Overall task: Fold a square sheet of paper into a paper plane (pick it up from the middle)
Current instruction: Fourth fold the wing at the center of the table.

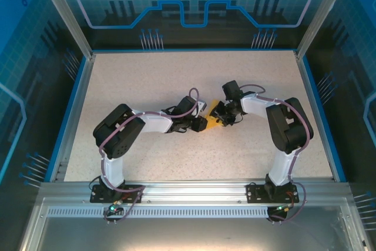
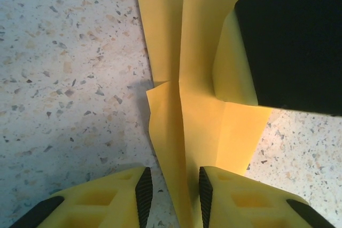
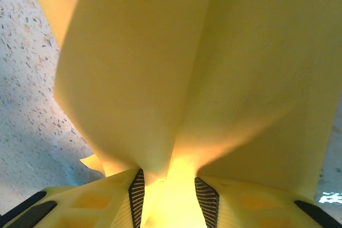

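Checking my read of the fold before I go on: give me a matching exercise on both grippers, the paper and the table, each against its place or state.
Column one:
1. left gripper
2. right gripper
3. folded paper
4. table

Column two:
A. speckled beige surface
B. yellow, between the two grippers at mid-table
C. paper bunched between its pads
D. pads on either side of the paper's centre crease, with a gap showing

Pairs: 1-D, 2-C, 3-B, 4-A.
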Tool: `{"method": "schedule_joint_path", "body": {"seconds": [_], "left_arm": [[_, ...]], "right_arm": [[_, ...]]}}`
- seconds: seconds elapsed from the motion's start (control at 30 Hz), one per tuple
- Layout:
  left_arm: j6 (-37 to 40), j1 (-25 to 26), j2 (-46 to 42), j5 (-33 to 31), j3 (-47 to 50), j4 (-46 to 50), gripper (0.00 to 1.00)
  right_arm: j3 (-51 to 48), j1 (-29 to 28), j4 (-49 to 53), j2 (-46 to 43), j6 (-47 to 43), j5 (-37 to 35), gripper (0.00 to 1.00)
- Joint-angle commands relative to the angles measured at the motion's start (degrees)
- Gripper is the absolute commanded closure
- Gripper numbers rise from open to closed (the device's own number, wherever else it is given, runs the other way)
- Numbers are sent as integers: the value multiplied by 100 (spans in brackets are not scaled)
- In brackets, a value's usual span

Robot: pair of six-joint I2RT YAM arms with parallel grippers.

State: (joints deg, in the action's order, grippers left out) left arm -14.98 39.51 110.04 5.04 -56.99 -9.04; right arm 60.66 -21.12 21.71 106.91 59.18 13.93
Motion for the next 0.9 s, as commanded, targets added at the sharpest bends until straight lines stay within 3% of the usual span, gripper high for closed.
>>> {"method": "schedule_joint_path", "body": {"seconds": [0.0, 0.3, 0.6, 0.87], "left_arm": [[170, -9, 352, -496, -64, 410, 67], [181, 23, 331, -446, -49, 460, 65], [-205, -9, -221, 146, 34, 343, 61], [-1315, -181, -510, 1270, 441, -687, 77]], "right_arm": [[-408, -58, 1116, 723, 68, -1110, 61], [-224, -152, 1330, 866, 35, -1294, 62], [-92, -214, 1431, 980, -82, -1320, 61], [-43, -225, 1446, 1042, -64, -1313, 61]]}}
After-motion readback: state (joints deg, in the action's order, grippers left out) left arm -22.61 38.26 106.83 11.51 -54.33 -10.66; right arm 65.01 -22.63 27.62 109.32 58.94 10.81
